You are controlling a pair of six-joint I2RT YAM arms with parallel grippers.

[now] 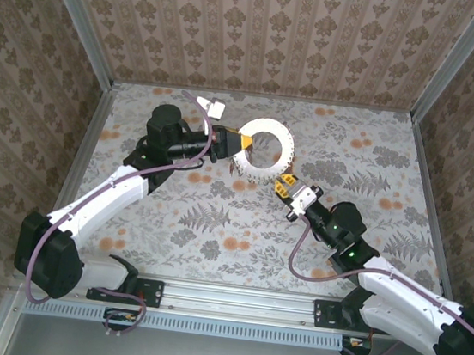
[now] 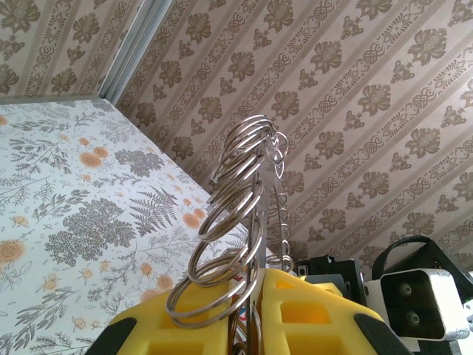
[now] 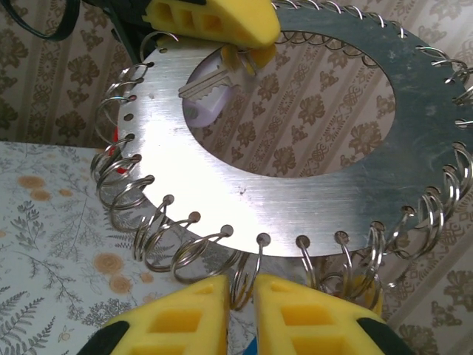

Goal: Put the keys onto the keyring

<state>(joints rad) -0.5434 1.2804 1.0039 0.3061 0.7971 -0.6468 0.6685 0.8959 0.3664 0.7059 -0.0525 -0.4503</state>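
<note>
**Keyring braced between both arms, one loop in the right jaws**

The keyring (image 1: 286, 145) is a flat metal band fringed with small wire loops. It is held clear of the surface (image 1: 171, 221), upper middle of the overhead view, between the two arms. The left gripper (image 1: 234, 145) reaches in from the left, its jaws clamped on the band's left rim.

The right gripper (image 3: 242, 296) meets the lower-right rim, its jaws drawn to a slit with one loop caught in it. From the right wrist, the band arcs broadside above those jaws, with loops strung left to right along the near rim.

One key (image 3: 201, 85) shows through the hole at upper left, just below the left jaws. I cannot tell whether it is threaded.

The next move likely turns on that caught loop. It lies dead ahead of the right jaws, while the left arm probably only steadies the band.
</note>
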